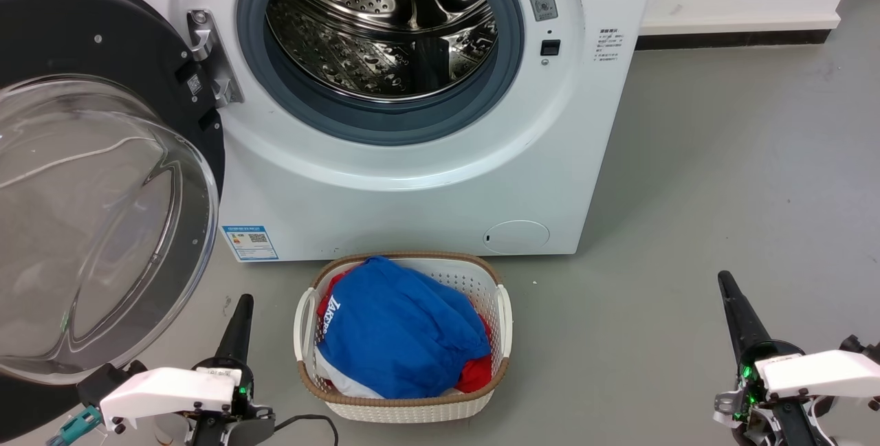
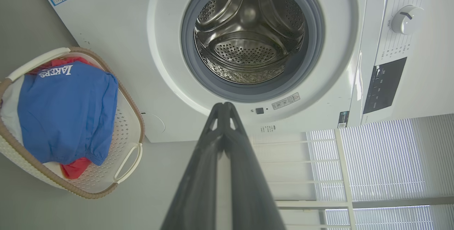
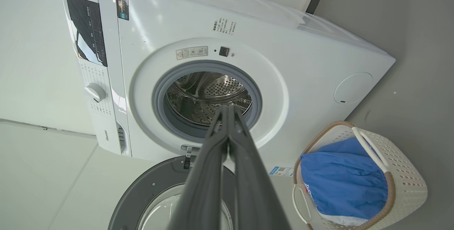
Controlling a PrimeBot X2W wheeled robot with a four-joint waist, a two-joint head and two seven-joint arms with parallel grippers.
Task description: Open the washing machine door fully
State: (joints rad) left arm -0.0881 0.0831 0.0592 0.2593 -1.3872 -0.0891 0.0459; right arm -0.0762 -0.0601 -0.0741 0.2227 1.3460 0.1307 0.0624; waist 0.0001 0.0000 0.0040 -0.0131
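The white washing machine [image 1: 440, 178] fills the top of the head view, its steel drum mouth uncovered. Its door [image 1: 82, 178], a black disc with a bulging clear glass bowl, is swung wide to the left on its metal hinge [image 1: 210, 58]. The right wrist view shows the door [image 3: 149, 191] below the drum opening. My left gripper [image 1: 242, 303] is shut and empty low on the left, just right of the door's lower rim and apart from it. My right gripper [image 1: 723, 280] is shut and empty at the lower right, far from the machine. Each wrist view shows its own fingers pressed together: left gripper [image 2: 224, 105], right gripper [image 3: 227, 107].
A white laundry basket [image 1: 505, 315] with a brown woven rim stands on the grey floor in front of the machine, between my grippers, holding blue and red clothes [image 1: 402, 329]. Grey floor [image 1: 722, 157] stretches to the right of the machine. A white wall with a dark skirting runs behind.
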